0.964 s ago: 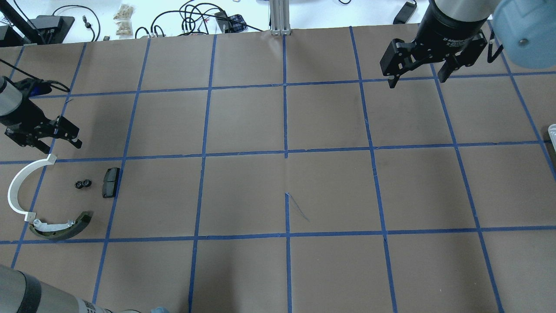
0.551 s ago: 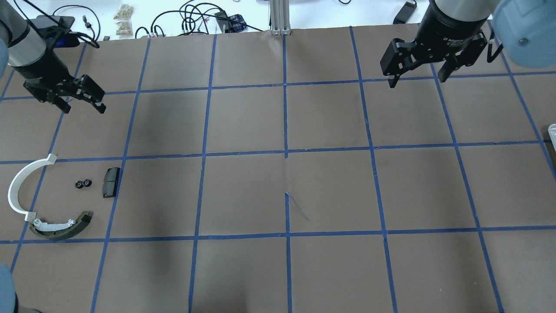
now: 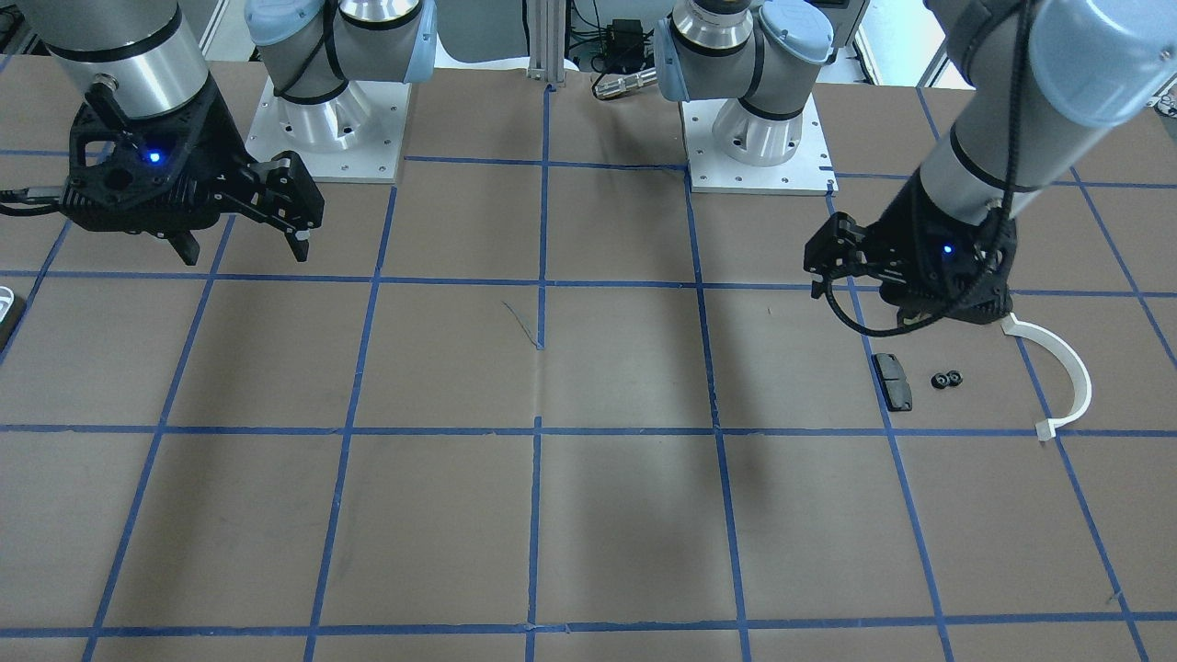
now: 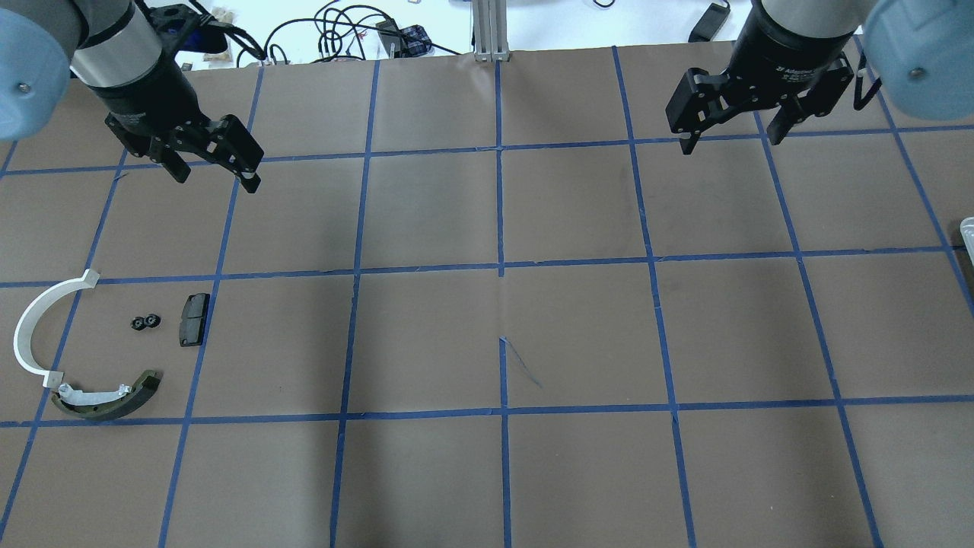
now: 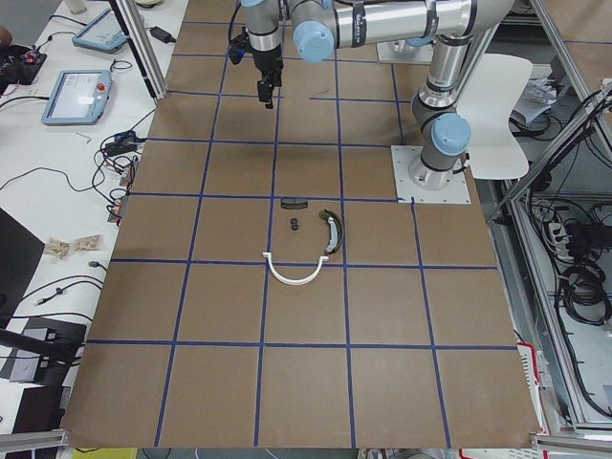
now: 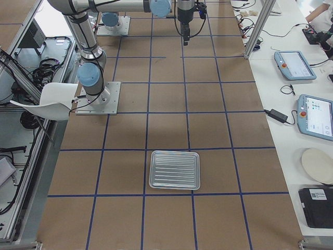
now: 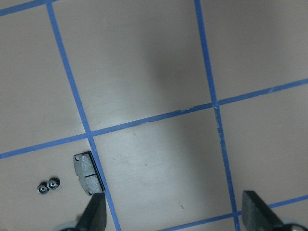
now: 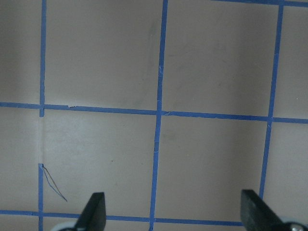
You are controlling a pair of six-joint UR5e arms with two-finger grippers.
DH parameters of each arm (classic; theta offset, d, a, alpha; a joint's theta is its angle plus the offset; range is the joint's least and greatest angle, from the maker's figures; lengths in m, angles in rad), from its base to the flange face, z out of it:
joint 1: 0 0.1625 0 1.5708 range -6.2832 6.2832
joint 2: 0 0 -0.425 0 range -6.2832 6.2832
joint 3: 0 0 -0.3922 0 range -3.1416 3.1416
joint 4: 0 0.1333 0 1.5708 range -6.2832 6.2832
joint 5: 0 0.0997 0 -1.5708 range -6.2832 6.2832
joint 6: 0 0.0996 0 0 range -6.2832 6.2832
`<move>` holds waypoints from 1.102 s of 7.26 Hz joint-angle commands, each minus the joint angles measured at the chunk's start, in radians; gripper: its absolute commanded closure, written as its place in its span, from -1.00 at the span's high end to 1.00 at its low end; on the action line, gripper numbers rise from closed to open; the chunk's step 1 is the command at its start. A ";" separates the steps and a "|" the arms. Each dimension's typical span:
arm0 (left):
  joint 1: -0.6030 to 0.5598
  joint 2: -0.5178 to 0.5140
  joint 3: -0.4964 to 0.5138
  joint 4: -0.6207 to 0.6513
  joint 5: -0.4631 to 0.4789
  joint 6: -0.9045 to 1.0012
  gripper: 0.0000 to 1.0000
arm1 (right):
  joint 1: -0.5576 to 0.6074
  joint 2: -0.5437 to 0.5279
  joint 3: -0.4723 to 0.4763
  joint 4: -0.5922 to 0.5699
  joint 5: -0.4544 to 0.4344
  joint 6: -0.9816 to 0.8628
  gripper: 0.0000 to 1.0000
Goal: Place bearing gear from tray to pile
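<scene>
Two small black bearing gears (image 4: 144, 322) lie side by side on the brown table inside the pile, between the white half-ring strip (image 4: 29, 329) and the small black pad (image 4: 193, 320). The olive-and-white curved shoe (image 4: 106, 399) lies just in front of them. The gears (image 7: 48, 185) and the pad (image 7: 88, 173) also show in the left wrist view. My left gripper (image 4: 217, 179) is open and empty, raised well beyond the pile. My right gripper (image 4: 732, 141) is open and empty, high at the far right. The silver tray (image 6: 174, 170) looks empty.
The tray's edge (image 4: 968, 228) just shows at the right border of the overhead view. Blue tape lines grid the table. Cables and small items (image 4: 342, 34) lie on the white bench past the far edge. The robot bases (image 3: 754, 138) stand on the near side.
My left gripper has risen from beside the half-ring and swung away toward the far edge and to the right, still open and empty. The gears, the pile and my right arm have not moved.
</scene>
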 commanded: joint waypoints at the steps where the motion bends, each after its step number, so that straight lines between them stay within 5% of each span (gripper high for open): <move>1: -0.066 0.072 -0.005 -0.042 0.004 -0.045 1.00 | -0.001 0.000 0.000 0.000 -0.001 0.000 1.00; 6: -0.117 0.153 -0.149 0.014 0.004 -0.171 1.00 | -0.001 0.000 0.000 -0.002 0.001 -0.002 1.00; 8: -0.117 0.169 -0.134 0.007 0.004 -0.174 1.00 | -0.003 0.002 0.000 -0.002 0.001 -0.002 1.00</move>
